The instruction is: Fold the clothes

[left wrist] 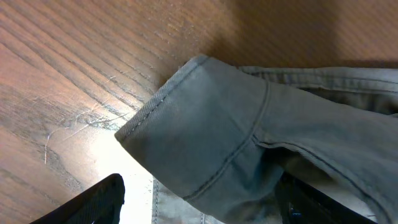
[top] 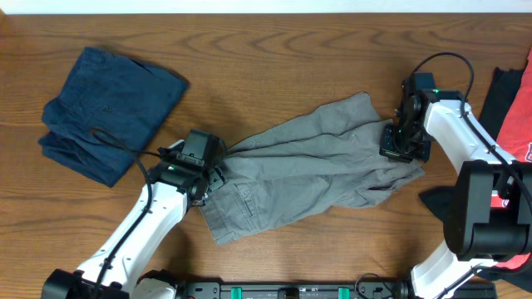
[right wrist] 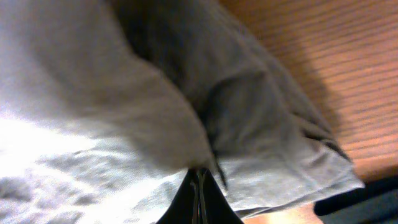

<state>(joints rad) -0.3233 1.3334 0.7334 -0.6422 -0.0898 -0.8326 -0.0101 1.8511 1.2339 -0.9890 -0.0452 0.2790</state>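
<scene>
Shorts (right wrist: 155, 124): grey, bunched on worktop (top: 291, 50) | right end effector (right wrist: 199, 186): pinched tight on them | left end effector (left wrist: 199, 202): spread wide around the cloth

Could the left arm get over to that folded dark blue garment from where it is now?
Probably yes: the blue garment lies on the left gripper's side with only bare table between, though its open jaws straddle the shorts.

Grey-khaki woven shorts (top: 316, 166), dark navy folded garment (top: 108, 108), bright red shirt (top: 519, 116), warm brown wood-grain table (top: 274, 58).

Robotics lab, wood-grain table (top: 291, 58)
</scene>
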